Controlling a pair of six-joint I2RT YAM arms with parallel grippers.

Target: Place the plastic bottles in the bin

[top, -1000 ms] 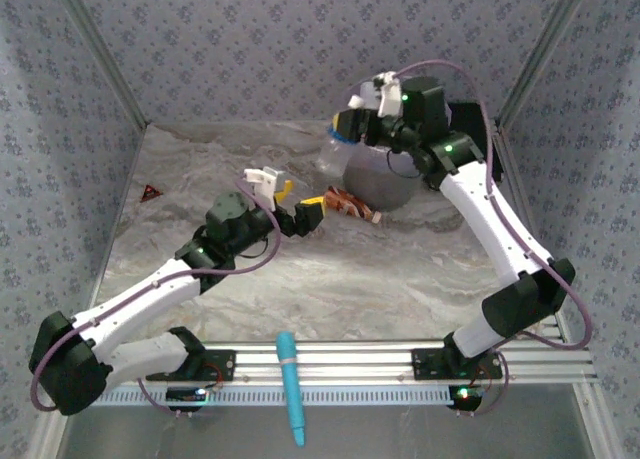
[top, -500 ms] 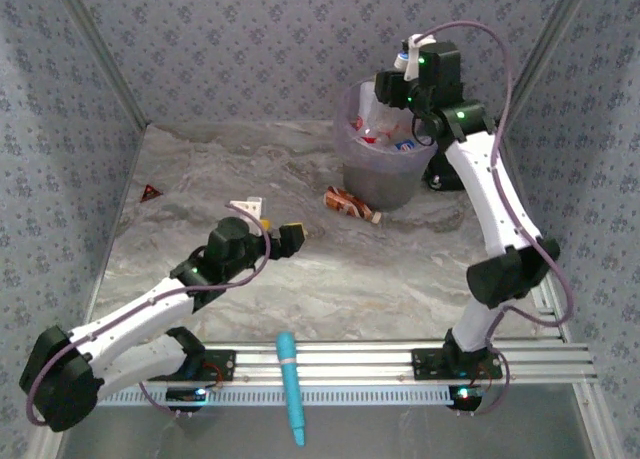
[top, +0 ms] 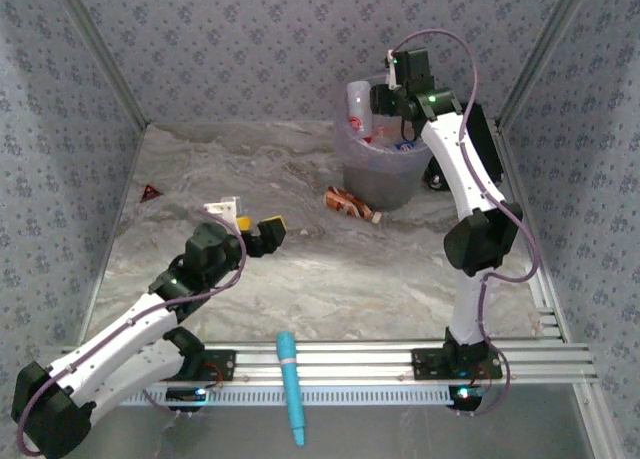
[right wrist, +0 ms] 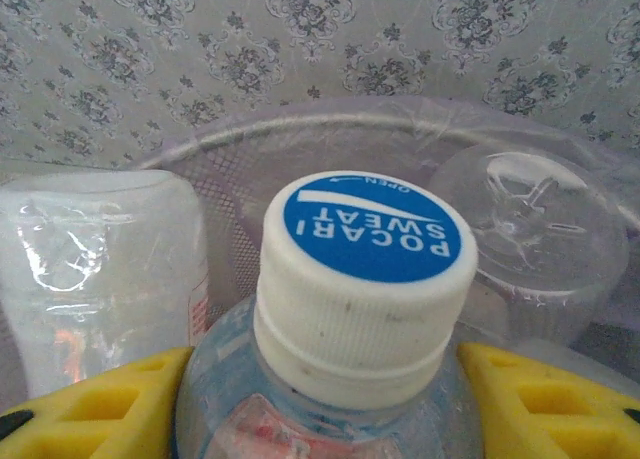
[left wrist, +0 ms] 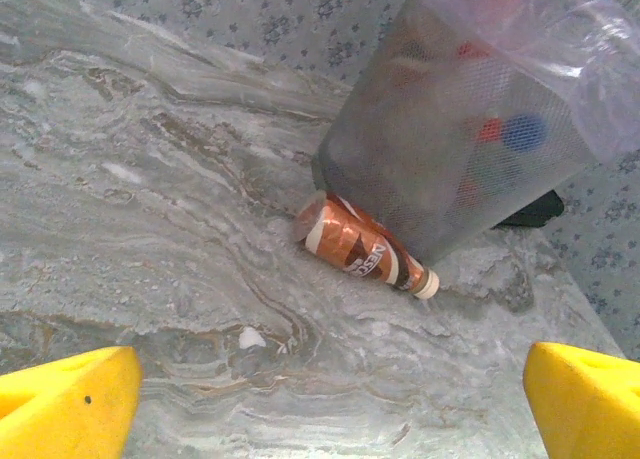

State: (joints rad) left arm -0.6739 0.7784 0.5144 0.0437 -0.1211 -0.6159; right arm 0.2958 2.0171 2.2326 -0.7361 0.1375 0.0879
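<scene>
A clear bottle with a white and blue Pocari Sweat cap point(right wrist: 369, 275) is clamped by the neck and shoulders between my right gripper's yellow fingers point(right wrist: 92, 409). My right gripper point(top: 388, 99) hangs over the mouth of the pale-purple bin point(top: 384, 175), whose rim point(right wrist: 330, 129) curves behind the cap. Other bottles point(right wrist: 102, 271) stand inside the bin. A brown bottle point(top: 352, 205) with a pale cap lies on its side against the bin's foot point(left wrist: 364, 249). My left gripper point(top: 256, 229) is open and empty over the marble table, well short of that bottle.
A flat black box point(top: 437, 183) lies behind the bin on the right. A light-blue pen-shaped tool point(top: 289, 384) rests across the rail at the near edge. A small red triangle point(top: 150, 191) marks the table at the left wall. Patterned walls enclose three sides.
My right arm has carried its bottle down and over the bin's mouth. My left arm has drawn back to the left and nearer its base, still open.
</scene>
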